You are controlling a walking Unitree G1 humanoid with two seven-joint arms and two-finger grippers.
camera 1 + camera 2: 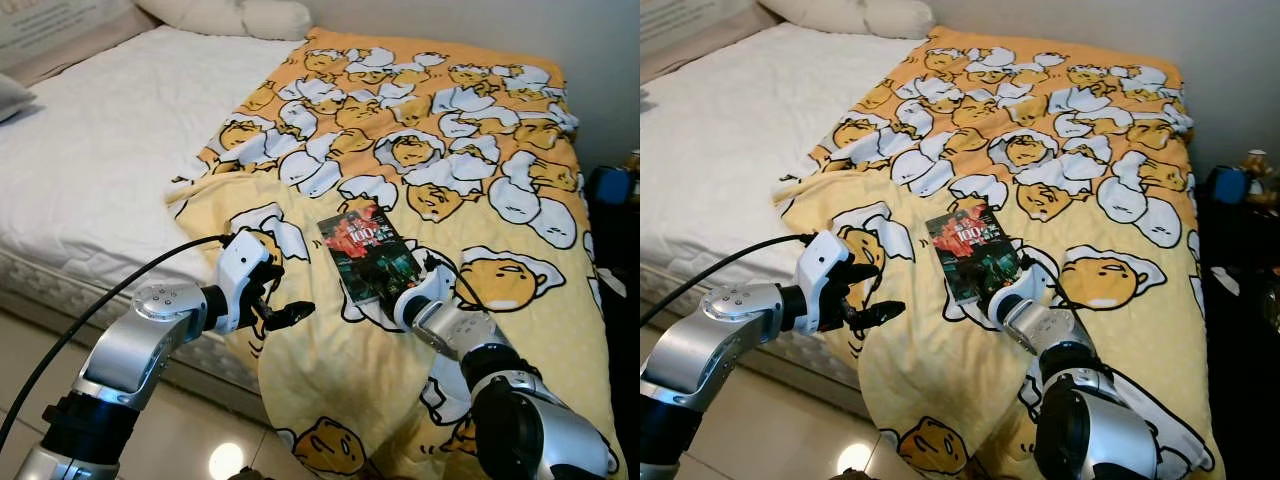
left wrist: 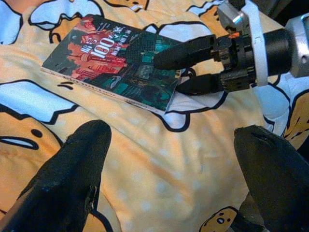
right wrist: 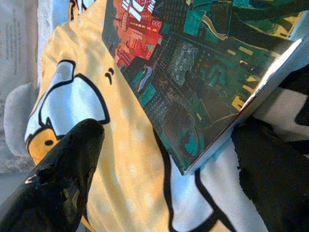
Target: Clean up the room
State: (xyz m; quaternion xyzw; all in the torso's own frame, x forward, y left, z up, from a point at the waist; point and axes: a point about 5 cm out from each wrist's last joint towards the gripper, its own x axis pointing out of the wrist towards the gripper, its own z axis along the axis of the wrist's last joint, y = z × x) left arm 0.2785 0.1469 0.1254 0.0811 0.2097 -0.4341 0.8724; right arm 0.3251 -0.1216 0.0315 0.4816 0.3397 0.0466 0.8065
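Head views: one bed [image 1: 90, 160] with a white sheet, one yellow blanket [image 1: 450, 130] with egg-character print across its right half, several pillows [image 1: 235, 17] at the head end. One book [image 1: 368, 252], dark cover with red and green art, lies flat on the blanket about halfway along it. Left arm bent at the elbow, reaching in from the bed's side; left tool [image 1: 285, 300] hangs over the blanket edge just beside the book, not touching it, fingers spread. Right arm stretched forward over the blanket, right tool [image 1: 400, 297] at the book's near corner. Left wrist view: both left fingers [image 2: 72, 179] wide apart over bare blanket, released; book [image 2: 113, 63] ahead; the right tool [image 2: 193, 67] has one finger on the cover and one under the corner, close to the book. Right wrist view: book corner [image 3: 193, 96] sits between the two right fingers [image 3: 63, 169]; they are spread, not clenched.
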